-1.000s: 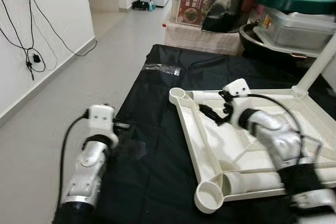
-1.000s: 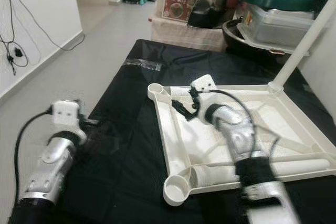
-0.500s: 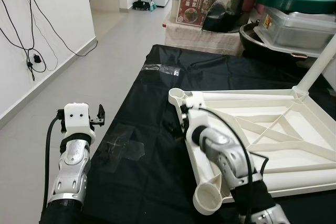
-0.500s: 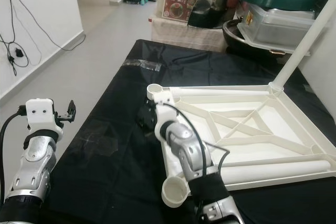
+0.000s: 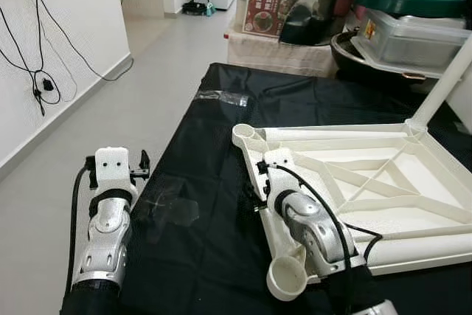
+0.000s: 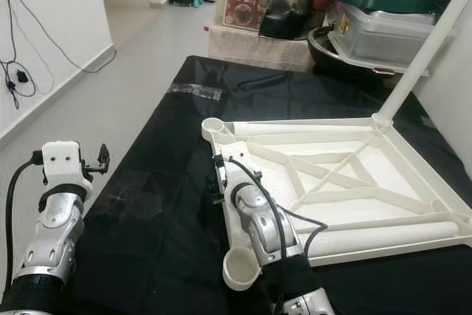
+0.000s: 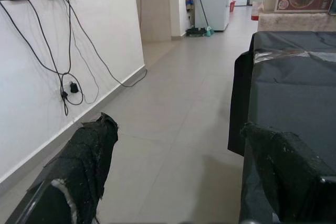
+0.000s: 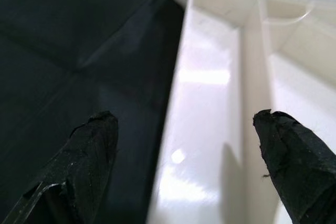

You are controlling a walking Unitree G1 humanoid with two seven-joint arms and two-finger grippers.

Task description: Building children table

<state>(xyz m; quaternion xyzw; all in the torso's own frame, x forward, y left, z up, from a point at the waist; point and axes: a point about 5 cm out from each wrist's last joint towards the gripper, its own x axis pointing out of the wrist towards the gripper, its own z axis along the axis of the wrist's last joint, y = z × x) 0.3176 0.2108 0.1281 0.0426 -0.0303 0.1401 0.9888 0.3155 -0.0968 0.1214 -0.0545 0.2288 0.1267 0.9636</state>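
Head views: white kids' tabletop lay upside down, ribs up, on the black-covered worktop. One leg was already fitted at the tabletop's far right corner, its long axis rising up and away. A second loose leg lay inside the tabletop along its near edge, long axis running across from the near-left socket toward the right. Far-left socket was empty too. Right tool sat at the tabletop's left rail, between the two empty sockets. Left tool hovered off the worktop's left edge, well apart from the tabletop.

Left wrist view: fingers spread apart, holding nothing, aimed along the floor beside the worktop.

Right wrist view: fingertips wide apart, straddling the tabletop's left rail, not clamped on it.

Judgement: step looks like positioning or steadying the tabletop before fitting another leg. Next move prob calls for closing on the rail, or going for the loose leg, standing it upright and seating it in an empty socket.
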